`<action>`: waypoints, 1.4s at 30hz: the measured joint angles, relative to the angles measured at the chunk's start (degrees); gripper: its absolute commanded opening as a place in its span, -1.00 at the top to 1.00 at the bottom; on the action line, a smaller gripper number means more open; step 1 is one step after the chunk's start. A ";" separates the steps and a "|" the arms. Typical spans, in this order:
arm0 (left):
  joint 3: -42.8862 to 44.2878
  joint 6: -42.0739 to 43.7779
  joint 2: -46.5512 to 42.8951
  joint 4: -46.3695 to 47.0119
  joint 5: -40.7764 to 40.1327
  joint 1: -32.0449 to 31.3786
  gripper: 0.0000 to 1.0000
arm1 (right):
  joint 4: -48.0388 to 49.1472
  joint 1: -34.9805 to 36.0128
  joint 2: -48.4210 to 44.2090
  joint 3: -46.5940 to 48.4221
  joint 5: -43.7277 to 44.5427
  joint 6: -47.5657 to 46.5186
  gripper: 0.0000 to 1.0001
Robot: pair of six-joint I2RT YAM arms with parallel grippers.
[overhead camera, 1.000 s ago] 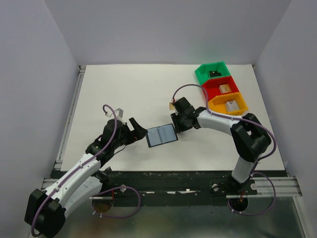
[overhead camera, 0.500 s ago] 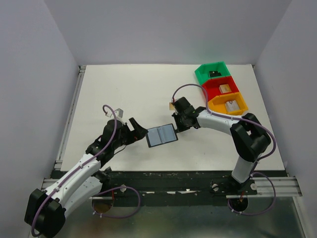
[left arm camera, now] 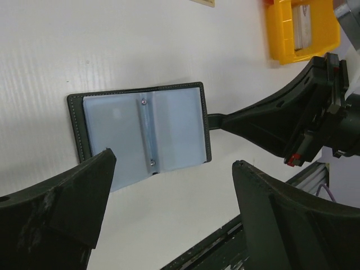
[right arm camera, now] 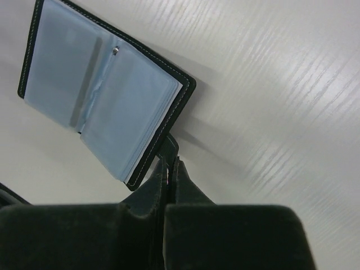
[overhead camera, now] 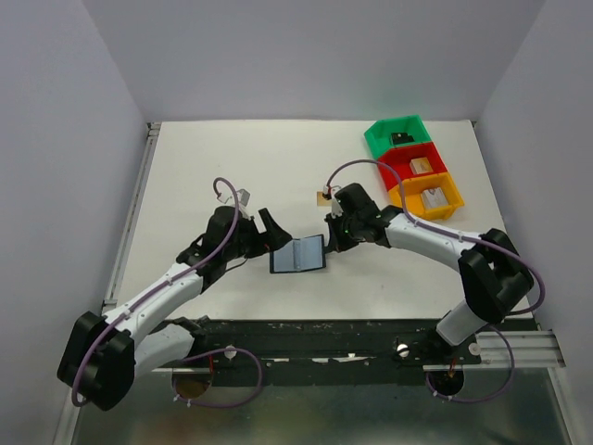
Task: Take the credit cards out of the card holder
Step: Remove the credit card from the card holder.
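Note:
The card holder (overhead camera: 298, 255) is open, lifted a little off the white table, black-edged with blue-grey pockets (left arm camera: 140, 132) facing up. My right gripper (overhead camera: 331, 239) is at its right edge, shut on the holder's little strap tab (right arm camera: 170, 145). My left gripper (overhead camera: 266, 233) hovers at the holder's left edge, wide open, with nothing between its fingers (left arm camera: 67, 191). The credit cards do not show plainly; only a faint grey band (right arm camera: 79, 90) shows through one pocket in the right wrist view.
Green (overhead camera: 398, 135), red (overhead camera: 417, 165) and orange (overhead camera: 428, 195) bins stand in a row at the back right, each holding a small item. A small tan flat piece (overhead camera: 321, 197) lies on the table just behind my right gripper. The table's front rail (overhead camera: 324, 329) runs close below the holder.
My right gripper has closed on the strap tab. The left arm has swung forward and right, up to the holder's left edge. The holder has shifted and turned slightly.

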 measured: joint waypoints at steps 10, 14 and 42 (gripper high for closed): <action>-3.02 -2.45 10.12 15.41 13.70 2.58 -0.66 | 1.09 0.00 -4.83 -4.48 -5.86 -1.29 0.99; -2.27 -0.17 12.63 14.67 15.10 0.52 -0.55 | 1.53 0.00 -5.27 -4.48 -8.11 -1.33 0.99; 3.69 5.31 20.44 10.97 12.33 -8.02 -0.35 | 2.97 -0.39 -8.41 -4.48 -15.74 0.13 0.99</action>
